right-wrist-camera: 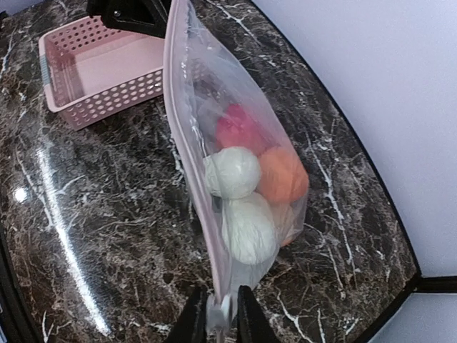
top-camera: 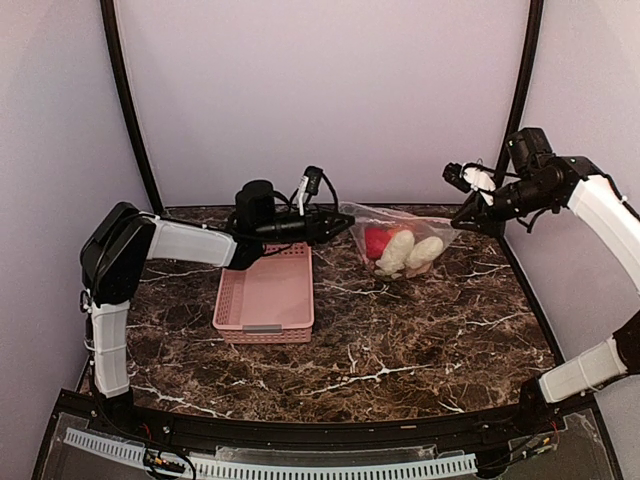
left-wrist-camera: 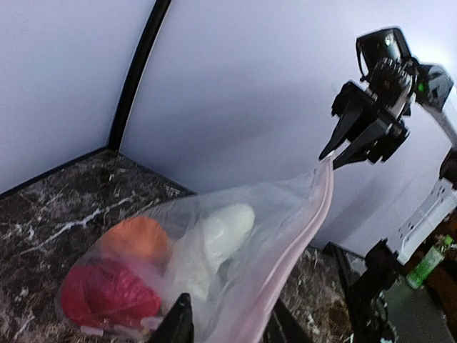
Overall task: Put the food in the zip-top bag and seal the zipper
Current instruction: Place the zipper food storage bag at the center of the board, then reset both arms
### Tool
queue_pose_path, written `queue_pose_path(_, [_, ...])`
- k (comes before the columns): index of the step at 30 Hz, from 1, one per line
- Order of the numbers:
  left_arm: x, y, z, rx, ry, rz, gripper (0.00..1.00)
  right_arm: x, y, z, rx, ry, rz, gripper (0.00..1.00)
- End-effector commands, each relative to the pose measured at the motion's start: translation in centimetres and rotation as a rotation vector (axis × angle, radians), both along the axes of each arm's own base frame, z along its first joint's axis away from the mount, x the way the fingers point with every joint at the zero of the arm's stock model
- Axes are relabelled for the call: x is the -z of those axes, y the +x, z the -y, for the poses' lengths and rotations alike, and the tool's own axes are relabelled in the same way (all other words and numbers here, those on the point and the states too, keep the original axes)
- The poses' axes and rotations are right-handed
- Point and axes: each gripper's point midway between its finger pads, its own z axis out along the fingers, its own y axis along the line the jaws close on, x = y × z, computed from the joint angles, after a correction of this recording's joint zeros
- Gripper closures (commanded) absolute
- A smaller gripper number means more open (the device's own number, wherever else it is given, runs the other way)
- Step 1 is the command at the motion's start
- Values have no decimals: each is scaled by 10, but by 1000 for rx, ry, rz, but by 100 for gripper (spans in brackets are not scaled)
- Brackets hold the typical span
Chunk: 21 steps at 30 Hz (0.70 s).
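by the far edge of the marble desk [top-camera: 400, 350], stretching the zip-top bag [top-camera: 400, 225], the food [top-camera: 398, 252] inside, by the zipper [right-wrist-camera: 187, 150], with right gripper [right-wrist-camera: 220, 309] pinching one end and left gripper [left-wrist-camera: 228, 325] parted loosely, seemingly finishing sealing, next needing a seam check.

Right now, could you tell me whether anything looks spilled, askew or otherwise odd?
Nothing is spilled or damaged. The zip-top bag is stretched by its mouth edge between the left fingers, which look parted, and the right fingers, with the food slumped low inside.
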Motion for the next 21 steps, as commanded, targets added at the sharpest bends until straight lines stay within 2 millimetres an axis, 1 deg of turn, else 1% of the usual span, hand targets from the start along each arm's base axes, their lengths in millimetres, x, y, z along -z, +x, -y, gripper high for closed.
queue_pose_path(1, [-17, -41, -9, 77, 11, -10, 53, -1, -31, -12, -64, 73, -42, 78])
queue_pose_path(2, [-6, -42, -10, 51, 68, -48, 49, -3, -31, -10, -46, 70, -39, 73])
queue_pose_path(3, [-17, -46, -14, 39, 87, 2, 44, -6, -31, -9, -33, 71, -33, 68])
queue_pose_path(4, [-10, -47, -17, 24, 136, -25, 43, -11, -31, -8, -24, 77, -26, 63])
queue_pose_path(5, [-21, -51, -22, 17, 146, 19, 39, -15, -32, -9, -22, 91, -21, 58])
queue_pose_path(6, [-15, -53, -27, 3, 189, -4, 37, -21, -32, -10, -23, 112, -18, 54])
queue_pose_path(7, [-25, -56, -32, -6, 199, 37, 35, -26, -32, -12, -19, 135, -15, 51])
queue_pose_path(8, [-18, -56, -37, -24, 243, 14, 33, -31, -32, -14, -17, 159, -15, 47])
queue_pose_path(9, [-20, -61, -44, -36, 279, 22, 31, -37, -31, -15, -12, 184, -14, 44])
queue_pose_path(10, [-20, -57, -49, -74, 308, 41, 29, -40, -27, -15, 6, 204, -9, 40])
queue_pose_path(11, [-20, -61, -56, -89, 343, 30, 26, -44, -21, -14, 32, 221, -3, 34])
queue_pose_path(12, [-21, -56, -62, -132, 375, 47, 24, -49, -11, -12, 68, 241, 24, 28])
queue_pose_path(13, [-22, -57, -70, -157, 406, 40, 14, -53, 0, -8, 120, 260, 43, 16])
queue_pose_path(14, [-28, -49, -81, -232, 436, 50, 4, -57, 11, -2, 172, 276, 63, 4])
queue_pose_path(15, [-20, -42, -94, -305, 501, 23, 3, -61, 19, 3, 216, 293, 81, 2])
queue_pose_path(16, [-29, -39, -102, -346, 508, 28, 1, -67, 27, 7, 256, 314, 100, 1])
queue_pose_path(17, [-25, -33, -116, -411, 560, 7, 1, -73, 36, 11, 304, 335, 124, 1])
queue_pose_path(18, [-36, -30, -124, -454, 559, 8, 1, -81, 45, 17, 359, 357, 145, 1])
queue_pose_path(19, [-32, -22, -142, -538, 612, -13, 1, -87, 53, 23, 416, 372, 164, 1])
queue_pose_path(20, [-44, -18, -153, -600, 611, -11, 1, -93, 61, 27, 463, 386, 176, 1])
queue_pose_path(21, [-41, -12, -172, -687, 667, -20, 1, -98, 66, 31, 498, 396, 186, 1])
